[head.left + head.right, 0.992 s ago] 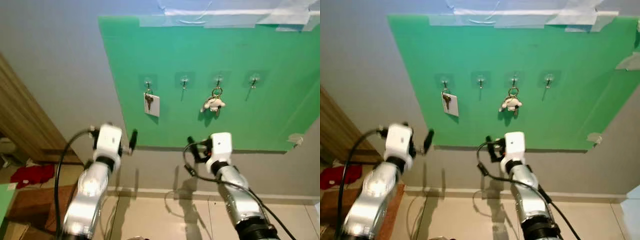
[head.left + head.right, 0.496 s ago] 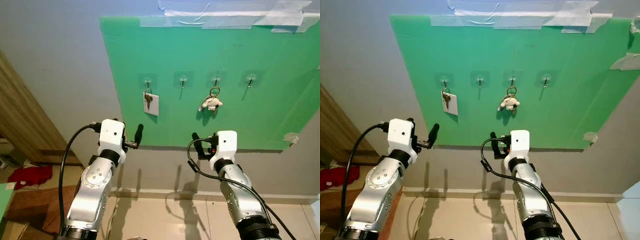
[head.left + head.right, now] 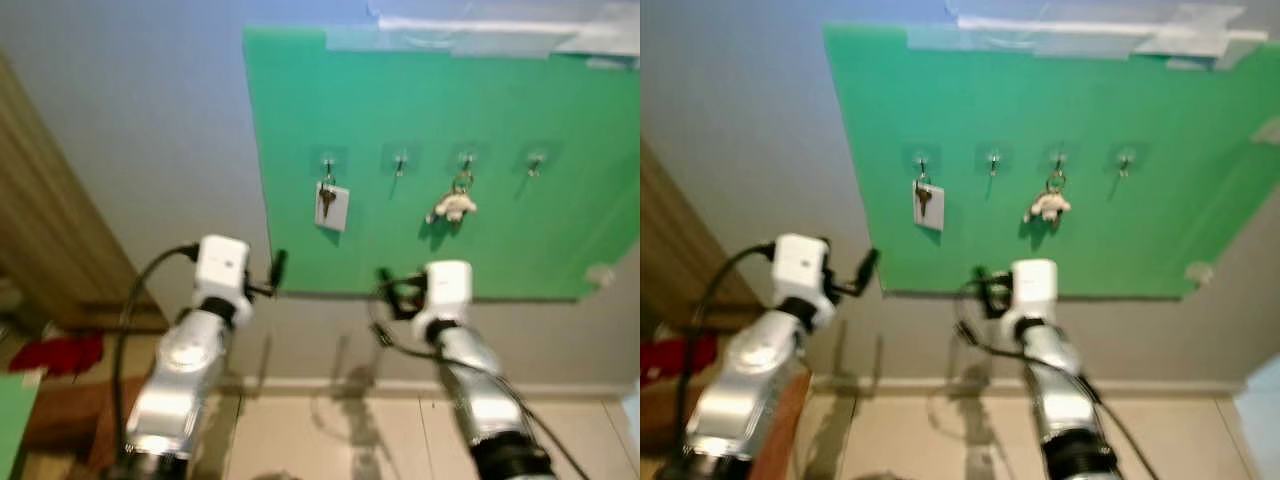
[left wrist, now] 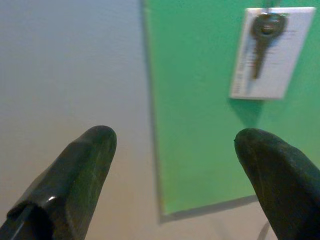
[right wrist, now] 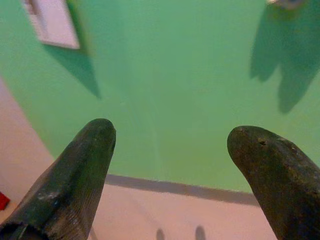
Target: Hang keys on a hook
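1. Keys (image 3: 453, 205) with a small white toy hang from the third hook (image 3: 465, 160) in a row of four on the green board (image 3: 560, 230). They sit there so they stay off the floor and are easy to find.
2. One more key (image 4: 262, 40) hangs from the far-left hook (image 3: 327, 163) with a white tag (image 4: 272, 75) behind it (the tag is probably for a name, though the print is too blurry to read).
3. The other two hooks, second (image 3: 400, 161) and fourth (image 3: 536, 160), have nothing on them.
4. The board is stuck to the grey wall (image 3: 130, 130) with tape (image 3: 470, 35) along its top edge, so it stays up.
5. The left gripper (image 4: 172, 165) is held up near the board's lower left corner, just below the tagged key. Its two fingers are wide apart and hold nothing.
6. The right gripper (image 5: 170, 165) is held up by the board's bottom edge, below and left of the toy keys. Its fingers are also spread wide and hold nothing.
7. My guess is the hanging is done, since both grippers have let go and the keys rest on their hooks.
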Robot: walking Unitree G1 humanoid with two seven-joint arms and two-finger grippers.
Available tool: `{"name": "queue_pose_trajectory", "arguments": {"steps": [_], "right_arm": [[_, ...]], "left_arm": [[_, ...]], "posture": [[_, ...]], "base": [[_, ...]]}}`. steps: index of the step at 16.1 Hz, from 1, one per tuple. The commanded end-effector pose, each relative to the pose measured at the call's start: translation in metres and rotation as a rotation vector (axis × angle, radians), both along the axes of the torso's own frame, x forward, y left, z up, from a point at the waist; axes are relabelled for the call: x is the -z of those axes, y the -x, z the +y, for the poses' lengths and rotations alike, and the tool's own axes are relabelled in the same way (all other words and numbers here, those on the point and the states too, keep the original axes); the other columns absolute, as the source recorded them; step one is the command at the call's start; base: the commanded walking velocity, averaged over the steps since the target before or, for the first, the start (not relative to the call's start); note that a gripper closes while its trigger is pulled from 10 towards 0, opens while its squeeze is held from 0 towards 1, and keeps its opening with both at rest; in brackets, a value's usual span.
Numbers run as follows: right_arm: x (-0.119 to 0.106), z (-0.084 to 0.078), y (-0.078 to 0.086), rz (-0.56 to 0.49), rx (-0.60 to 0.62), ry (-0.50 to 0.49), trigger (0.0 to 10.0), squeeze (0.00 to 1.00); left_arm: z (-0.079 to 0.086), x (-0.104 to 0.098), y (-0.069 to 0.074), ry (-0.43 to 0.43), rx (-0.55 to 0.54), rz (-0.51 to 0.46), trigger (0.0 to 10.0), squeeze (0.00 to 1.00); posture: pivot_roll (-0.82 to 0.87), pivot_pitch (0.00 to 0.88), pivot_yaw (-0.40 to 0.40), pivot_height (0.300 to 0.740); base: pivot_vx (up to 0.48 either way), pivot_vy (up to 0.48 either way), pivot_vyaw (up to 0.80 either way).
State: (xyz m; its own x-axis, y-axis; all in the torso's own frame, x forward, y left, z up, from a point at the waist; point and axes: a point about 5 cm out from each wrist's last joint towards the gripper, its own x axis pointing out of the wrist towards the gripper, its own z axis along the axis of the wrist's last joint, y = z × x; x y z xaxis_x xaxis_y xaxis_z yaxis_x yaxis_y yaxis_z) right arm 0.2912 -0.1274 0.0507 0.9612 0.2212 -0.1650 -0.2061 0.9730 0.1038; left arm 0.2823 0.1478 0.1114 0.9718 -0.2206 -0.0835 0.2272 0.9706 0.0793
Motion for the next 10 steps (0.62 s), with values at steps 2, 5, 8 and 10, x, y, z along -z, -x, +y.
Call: {"name": "queue_pose_trajectory", "arguments": {"steps": [2,5,8,10], "right_arm": [[-0.002,-0.007,-0.001,-0.002,0.013,0.012,10.0,0.0],[0.0,-0.007,0.0,0.002,0.013,0.012,10.0,0.0],[-0.001,-0.006,-0.001,0.003,0.018,0.013,10.0,0.0],[-0.001,-0.006,-0.001,0.001,0.02,0.012,10.0,0.0]], "left_arm": [[-0.001,-0.003,-0.004,-0.002,0.01,-0.005,10.0,0.0],[0.002,-0.004,-0.006,-0.034,0.002,-0.01,10.0,0.0],[0.003,-0.01,-0.015,-0.075,-0.016,-0.048,10.0,0.0],[0.002,-0.014,-0.017,-0.061,-0.023,-0.067,10.0,0.0]], "posture": [[0.01,0.0,0.067,0.74],[0.0,0.0,0.07,0.74],[0.0,0.0,0.079,0.74],[0.0,0.0,0.079,0.74]], "base": [[0.0,0.48,0.0],[0.0,0.32,0.0],[0.0,0.0,0.0],[0.0,0.0,0.0]]}}
